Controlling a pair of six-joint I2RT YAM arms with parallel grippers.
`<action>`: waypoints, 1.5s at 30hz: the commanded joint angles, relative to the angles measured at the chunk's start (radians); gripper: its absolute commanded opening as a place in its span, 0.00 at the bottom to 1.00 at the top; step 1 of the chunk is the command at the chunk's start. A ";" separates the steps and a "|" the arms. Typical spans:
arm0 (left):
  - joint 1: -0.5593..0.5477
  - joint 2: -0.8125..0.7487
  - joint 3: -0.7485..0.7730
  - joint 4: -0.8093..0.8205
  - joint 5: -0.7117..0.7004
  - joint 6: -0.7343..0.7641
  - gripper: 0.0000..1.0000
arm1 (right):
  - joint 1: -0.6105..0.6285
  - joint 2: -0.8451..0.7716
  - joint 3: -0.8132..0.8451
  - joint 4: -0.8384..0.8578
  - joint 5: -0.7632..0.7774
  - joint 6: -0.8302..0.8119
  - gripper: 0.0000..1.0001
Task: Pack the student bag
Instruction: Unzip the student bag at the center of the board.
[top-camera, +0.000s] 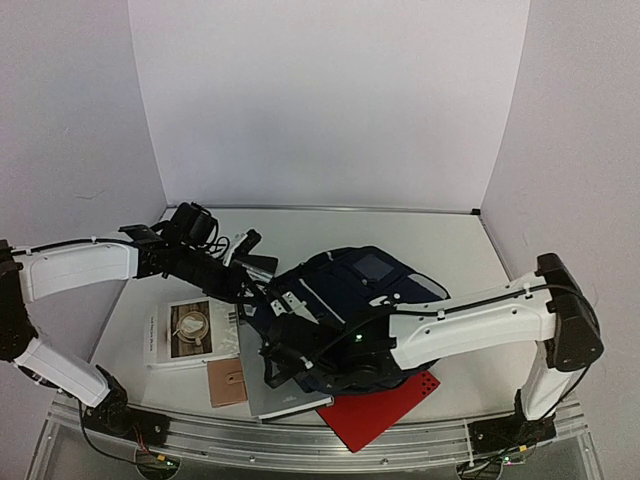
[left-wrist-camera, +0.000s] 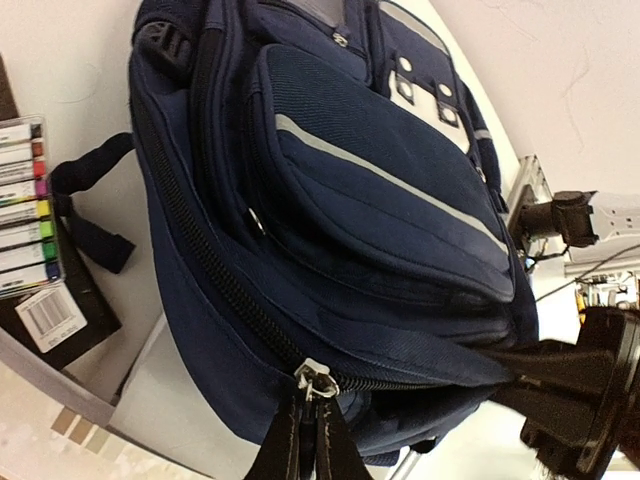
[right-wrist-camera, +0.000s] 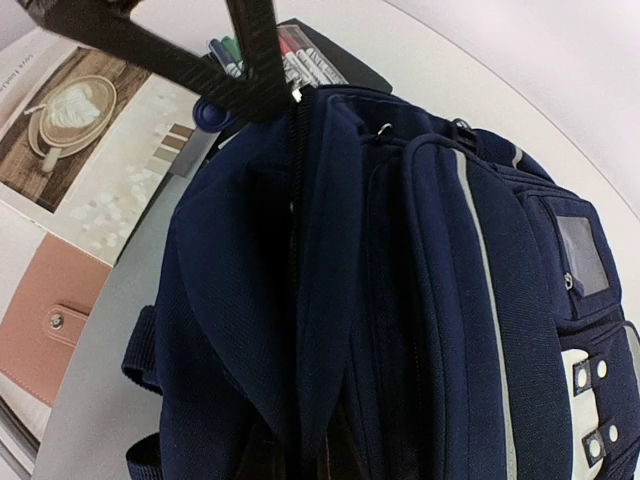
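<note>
Student bag (top-camera: 360, 290) lies mid-table (top-camera: 450, 235), front pocket up, w/ a coffee-cover book (top-camera: 190, 330) to its left. L gripper (left-wrist-camera: 308, 400) is clamped tight on the zipper pull (left-wrist-camera: 312, 380). R gripper (left-wrist-camera: 510, 368) is pinched together on the bag's rim fabric nearby.

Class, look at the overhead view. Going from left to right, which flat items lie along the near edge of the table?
Coffee-picture book → tan wallet → grey board → red folder.

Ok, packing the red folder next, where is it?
Top view: red folder lies at the near edge, right of centre, just before the student bag.
</note>
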 joint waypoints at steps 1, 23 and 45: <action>0.021 -0.030 0.016 0.057 -0.038 0.000 0.00 | -0.001 -0.251 -0.129 -0.049 -0.015 -0.058 0.00; 0.079 0.050 0.110 -0.041 0.027 0.090 0.00 | -0.001 -0.556 -0.288 -0.240 -0.124 0.027 0.00; -0.125 0.123 0.025 0.093 0.083 -0.021 0.00 | -0.024 -0.360 -0.215 0.017 -0.157 0.112 0.88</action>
